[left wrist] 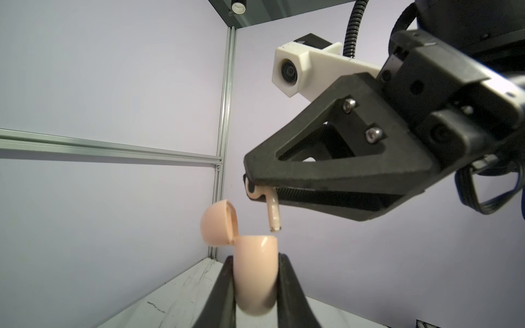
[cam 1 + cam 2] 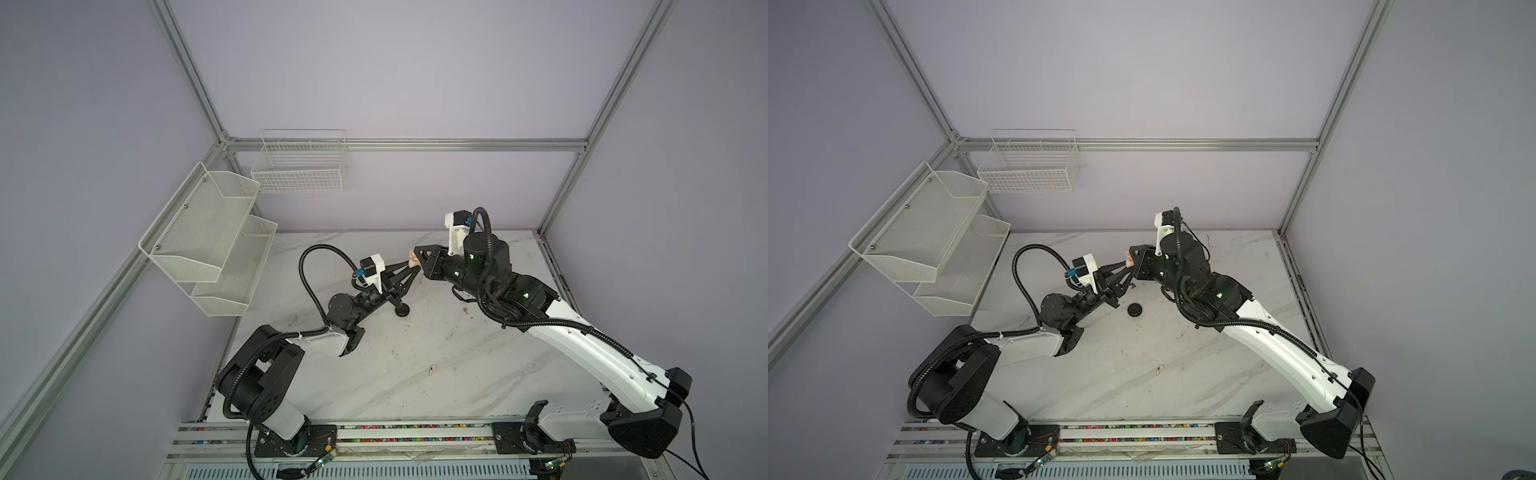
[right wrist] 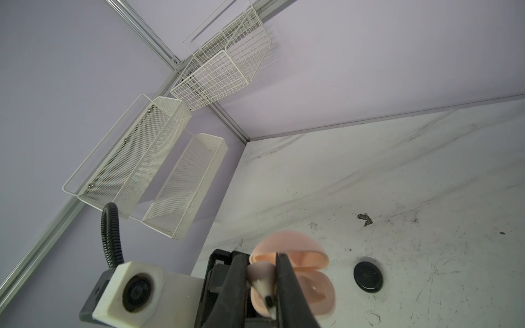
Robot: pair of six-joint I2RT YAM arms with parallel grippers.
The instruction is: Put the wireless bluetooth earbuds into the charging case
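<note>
My left gripper (image 1: 257, 259) is shut on the pale pink charging case (image 1: 255, 279), held upright above the table with its lid (image 1: 216, 224) swung open. My right gripper (image 1: 247, 188) is shut on a pale pink earbud (image 1: 273, 213), whose stem points down just above the case's open mouth without touching it. In the right wrist view the same earbud (image 3: 262, 284) sits between the right gripper (image 3: 261, 258) fingers, in front of the open case (image 3: 315, 289). In both top views the two grippers meet at the case (image 2: 413, 259) (image 2: 1130, 259). Another pink earbud (image 2: 433, 370) (image 2: 1158, 371) lies on the table.
A round black case (image 2: 402, 309) (image 2: 1134, 309) (image 3: 368, 277) lies shut on the marble table (image 2: 478, 365) just below the grippers. A white mesh shelf (image 2: 208, 241) and a wire basket (image 2: 301, 166) hang on the walls at the back left.
</note>
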